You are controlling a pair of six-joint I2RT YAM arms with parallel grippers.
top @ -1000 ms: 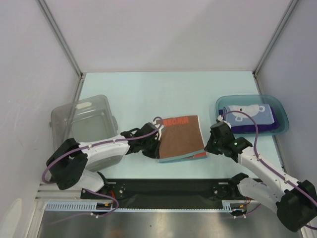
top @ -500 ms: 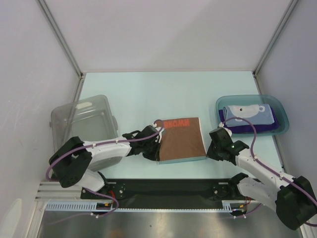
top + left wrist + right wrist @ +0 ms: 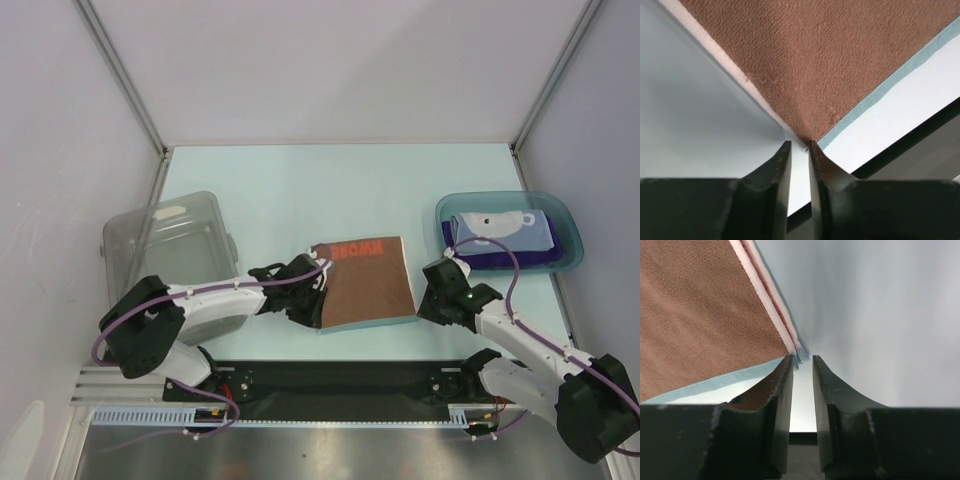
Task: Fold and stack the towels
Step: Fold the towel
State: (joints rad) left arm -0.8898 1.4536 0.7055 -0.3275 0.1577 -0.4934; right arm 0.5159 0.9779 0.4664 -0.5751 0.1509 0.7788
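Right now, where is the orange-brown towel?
Top view: the orange-brown folded towel lies near-centre on the table, between the clear plastic bin and the teal tray.

brown towel (image 3: 830, 60) cropped by wrist-view edges, its red print (image 3: 357, 247) unreadable, purple towel (image 3: 568, 250) mostly under printed towel (image 3: 500, 228)

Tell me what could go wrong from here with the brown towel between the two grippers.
1. The left gripper and right gripper stand barely open with the near corners of the brown towel at their tips; backing away could drag a corner and spoil the fold.
2. A light blue edge shows along its near side, so the layers may be uneven.
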